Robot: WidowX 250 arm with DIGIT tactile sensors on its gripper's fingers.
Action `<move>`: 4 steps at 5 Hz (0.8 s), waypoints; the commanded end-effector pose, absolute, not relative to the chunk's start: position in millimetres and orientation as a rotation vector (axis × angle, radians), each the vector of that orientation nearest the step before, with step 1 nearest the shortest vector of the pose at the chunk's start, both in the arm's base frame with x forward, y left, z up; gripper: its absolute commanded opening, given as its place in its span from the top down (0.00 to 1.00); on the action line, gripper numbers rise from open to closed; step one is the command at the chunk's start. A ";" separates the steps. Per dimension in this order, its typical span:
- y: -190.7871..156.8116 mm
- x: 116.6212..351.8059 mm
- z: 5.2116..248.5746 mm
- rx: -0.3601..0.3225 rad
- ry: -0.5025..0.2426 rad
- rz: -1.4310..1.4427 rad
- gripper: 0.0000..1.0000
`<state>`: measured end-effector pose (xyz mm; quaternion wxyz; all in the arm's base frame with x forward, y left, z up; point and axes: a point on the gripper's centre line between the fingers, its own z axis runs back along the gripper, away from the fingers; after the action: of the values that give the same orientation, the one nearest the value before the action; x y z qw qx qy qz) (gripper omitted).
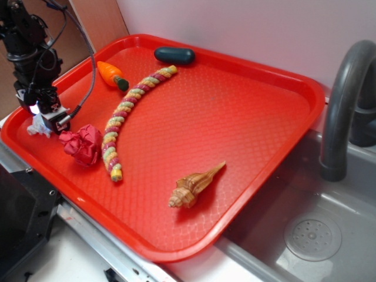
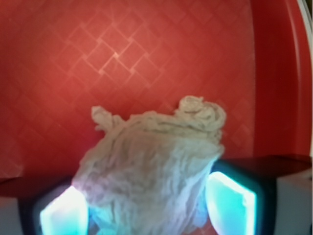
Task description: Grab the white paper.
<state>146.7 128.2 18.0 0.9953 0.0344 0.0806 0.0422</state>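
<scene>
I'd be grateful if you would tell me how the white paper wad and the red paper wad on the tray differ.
The white paper is pale and looks smaller; the red paper wad is bright red and bulkier. The white one sits between the fingers of the gripper, while the red one lies free on the tray, just beside the gripper. The white wad is nearer the tray's corner. Both are crumpled and wrinkled.

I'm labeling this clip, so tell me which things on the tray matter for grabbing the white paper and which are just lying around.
Job:
white paper, between the fingers
end effector
tray, under it

Lying about:
red wad
rope
shell
carrot
dark oval
faucet
sink
</scene>
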 end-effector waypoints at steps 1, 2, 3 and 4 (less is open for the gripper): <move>120.3 149.2 41.0 0.129 0.076 -0.004 1.00; 103.5 151.5 63.6 0.185 0.043 -0.064 1.00; 75.4 161.2 101.1 0.213 -0.028 -0.102 1.00; 47.7 173.9 135.4 0.182 -0.034 -0.125 1.00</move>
<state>170.8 47.3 124.5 0.9947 0.0849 0.0028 -0.0576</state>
